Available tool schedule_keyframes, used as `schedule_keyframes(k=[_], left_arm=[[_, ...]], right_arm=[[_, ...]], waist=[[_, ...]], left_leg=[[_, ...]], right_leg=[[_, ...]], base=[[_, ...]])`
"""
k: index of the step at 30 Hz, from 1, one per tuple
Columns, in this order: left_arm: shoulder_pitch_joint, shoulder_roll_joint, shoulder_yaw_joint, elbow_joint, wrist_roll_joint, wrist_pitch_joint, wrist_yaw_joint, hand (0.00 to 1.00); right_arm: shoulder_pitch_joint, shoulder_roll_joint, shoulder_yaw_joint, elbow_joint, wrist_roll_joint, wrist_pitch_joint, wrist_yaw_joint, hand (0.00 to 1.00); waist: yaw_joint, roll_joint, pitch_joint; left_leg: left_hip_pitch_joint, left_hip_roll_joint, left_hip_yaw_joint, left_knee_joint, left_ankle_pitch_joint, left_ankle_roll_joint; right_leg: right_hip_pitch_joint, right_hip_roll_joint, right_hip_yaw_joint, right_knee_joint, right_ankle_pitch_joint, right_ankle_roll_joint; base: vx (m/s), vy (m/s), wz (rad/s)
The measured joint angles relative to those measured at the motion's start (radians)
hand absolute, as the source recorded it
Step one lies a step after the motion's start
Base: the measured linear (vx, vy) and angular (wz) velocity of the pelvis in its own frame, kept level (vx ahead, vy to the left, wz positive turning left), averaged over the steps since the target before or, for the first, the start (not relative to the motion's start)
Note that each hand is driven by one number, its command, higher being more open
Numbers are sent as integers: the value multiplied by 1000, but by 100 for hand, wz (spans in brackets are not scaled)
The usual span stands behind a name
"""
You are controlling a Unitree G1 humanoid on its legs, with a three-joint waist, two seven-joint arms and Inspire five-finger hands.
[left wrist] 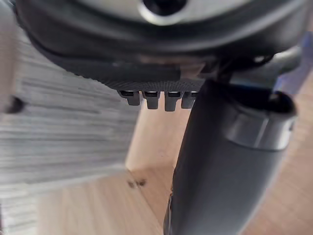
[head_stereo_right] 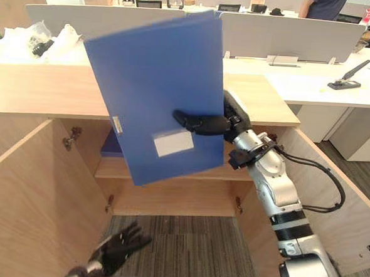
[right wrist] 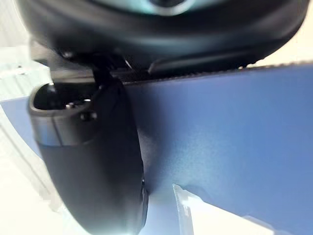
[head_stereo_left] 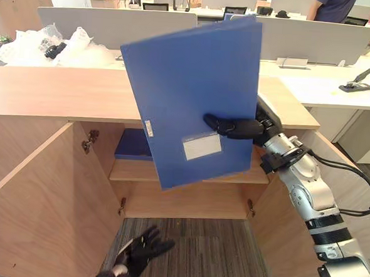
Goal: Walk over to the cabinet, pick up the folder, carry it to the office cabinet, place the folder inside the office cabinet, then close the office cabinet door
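Aloft: blue folder (head_stereo_left: 187, 95) held upright in the air in front of the open office cabinet (head_stereo_left: 56, 90), tilted so its top leans toward the robot's left. A white label (head_stereo_left: 202, 146) sits low on the face turned toward the camera. The lower edge hangs before the cabinet opening, at about the height of the inner shelf (head_stereo_left: 133, 170); the upper part covers the middle of the cabinet's wooden top.

Right hand (head_stereo_left: 233, 126) has the folder by its right edge. The thumb lies flat across the blue front face and the fingers go behind the cover, so the grip is a pinch closed on the folder. The right wrist view confirms the thumb pressed to the blue surface, with the label's corner just beside it.

Left hand (head_stereo_left: 142, 249) is low, over the grey carpet (head_stereo_left: 191, 239) in front of the cabinet. Its fingers are spread and it holds nothing.

Cabinet: both doors swung wide, left door (head_stereo_left: 43, 199) and right door (head_stereo_right: 350, 217) standing out toward the robot. A second flat blue item (head_stereo_left: 133, 145) lies on the shelf, partly hidden behind the held folder.

Beyond, a white tabletop (head_stereo_left: 314, 83) joins the cabinet's far right side, with a black lever tool (head_stereo_left: 358, 83) on it. Crumpled clear plastic wrapping (head_stereo_left: 40, 45) lies behind the cabinet's left end. A person (head_stereo_left: 334, 8) stands at the far desks, seen in part.
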Motion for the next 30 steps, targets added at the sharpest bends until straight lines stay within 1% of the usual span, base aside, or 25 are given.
schedule_keyframes(k=[1,2,3,4,6,8,9,10,13,14,15,16,17,18,20,21,23,24,25,26,27,28,29,30], left_arm=[[0,-5,13,26,27,0,4,100],[-3,-21,63,95,87,-1,12,100],[-4,-29,89,122,101,-2,19,100],[-9,-42,142,173,133,-2,42,100],[-10,-45,209,232,190,-2,85,100],[-9,-46,249,263,229,-2,121,100],[-9,-48,286,285,270,-1,158,100],[-10,-50,299,289,287,-1,171,100],[-17,-61,361,304,336,-1,219,100],[-21,-61,364,309,341,-1,223,100],[-25,-64,381,311,344,-1,226,100],[-35,-70,399,311,344,-1,234,100],[-43,-72,401,311,343,-1,238,100],[-63,-80,414,311,342,-1,244,100],[-86,-89,419,311,343,-1,259,100],[-103,-93,418,315,343,-1,270,100],[-111,-105,419,315,342,-3,285,100],[-116,-110,418,313,341,-6,289,100],[-120,-113,416,313,341,-12,290,100],[-128,-114,405,313,342,-14,294,100],[-128,-115,388,314,342,-12,301,100],[-133,-118,374,314,342,-11,307,100],[-134,-123,370,314,342,-11,309,100],[-139,-124,356,315,342,-10,316,100]], right_arm=[[10,10,1,-9,-27,-10,-1,0],[38,31,12,-17,-105,-28,-1,0],[50,34,18,-17,-142,-30,-2,0],[73,36,32,-16,-227,-32,-5,0],[115,32,76,-3,-373,-32,-15,0],[145,17,129,14,-456,-33,-20,0],[160,-12,201,39,-538,-34,-21,0],[161,-28,236,52,-572,-37,-21,0],[159,-116,439,156,-784,-85,-24,0],[159,-125,471,183,-810,-95,-24,0],[158,-136,524,231,-857,-104,-23,0],[158,-149,556,255,-898,-108,-18,0],[158,-157,564,259,-915,-110,-16,0],[158,-173,566,273,-923,-120,-15,0],[157,-179,566,306,-931,-121,-15,0],[153,-171,566,335,-950,-120,-22,0],[149,-144,566,389,-956,-112,-25,0],[149,-115,561,427,-956,-102,-34,0],[149,-89,556,459,-956,-94,-40,0],[149,-57,550,486,-955,-85,-45,0],[149,-33,547,516,-953,-71,-55,0],[150,3,535,558,-953,-54,-67,0],[151,16,524,575,-953,-46,-71,0],[154,49,499,610,-954,-25,-98,0]], waist=[[-1,1,1],[-3,1,1],[-3,1,1],[-3,0,4],[-5,-7,12],[-6,-12,16],[-7,-15,20],[-7,-15,22],[1,-12,34],[4,-12,38],[11,-13,44],[19,-12,59],[23,-9,71],[26,9,98],[27,33,124],[29,38,139],[34,45,152],[36,49,164],[37,48,167],[40,54,169],[41,62,168],[40,74,167],[41,84,168],[48,84,171]], left_leg=[[0,0,0,0,0,-1],[1,1,-1,0,0,-2],[1,1,-1,0,0,-2],[1,1,-2,0,-1,-3],[1,-1,-5,0,-1,-4],[2,-3,-9,1,-2,-6],[2,-6,-13,1,-3,-6],[2,-7,-13,1,-3,-6],[2,-13,-25,5,-3,-5],[3,-13,-26,7,-4,-4],[-6,-10,-28,31,-16,-2],[-49,-9,-34,113,-56,-5],[-75,-7,-37,171,-84,-4],[-126,3,-44,291,-137,4],[-169,23,-52,415,-176,10],[-189,28,-42,474,-176,11],[-212,37,-20,552,-175,12],[-222,37,-21,584,-165,-3],[-238,34,-22,602,-168,-13],[-242,29,-24,587,-177,-17],[-239,24,-29,540,-176,-21],[-227,21,-32,449,-152,-18],[-215,22,-31,405,-120,-19],[-193,16,-22,374,-130,1]], right_leg=[[1,1,0,-1,0,0],[2,3,-1,-1,0,0],[2,3,-1,-1,0,0],[3,2,-2,-2,0,0],[7,1,-5,-7,0,0],[13,-1,-9,-15,1,1],[16,-4,-14,-19,1,1],[17,-5,-14,-19,1,2],[27,-10,-26,-25,1,2],[32,-10,-27,-26,1,2],[33,-6,-28,-24,1,2],[33,-6,-31,-23,1,2],[34,-5,-32,-21,1,2],[42,6,-37,-16,-1,-2],[56,21,-53,3,-14,-15],[59,21,-55,19,-34,-28],[73,21,-51,22,-47,-35],[85,17,-45,22,-47,-35],[84,12,-39,23,-47,-36],[79,9,-32,25,-44,-40],[70,5,-28,32,-46,-38],[59,5,-23,41,-51,-28],[55,8,-19,49,-53,-17],[48,-1,-10,62,-65,-4]], base=[[-15,-34,0],[0,0,0],[0,0,0],[0,0,0],[-16,0,5],[0,7,8],[14,16,7],[23,20,8],[22,14,11],[14,6,9],[-4,-23,6],[-9,-24,5],[-49,3,6],[-39,27,8],[-92,22,17],[-129,13,14],[-88,10,-3],[-26,15,-13],[18,22,-16],[45,45,-17],[84,71,-18],[95,82,-16],[133,113,-15],[147,130,-20]])
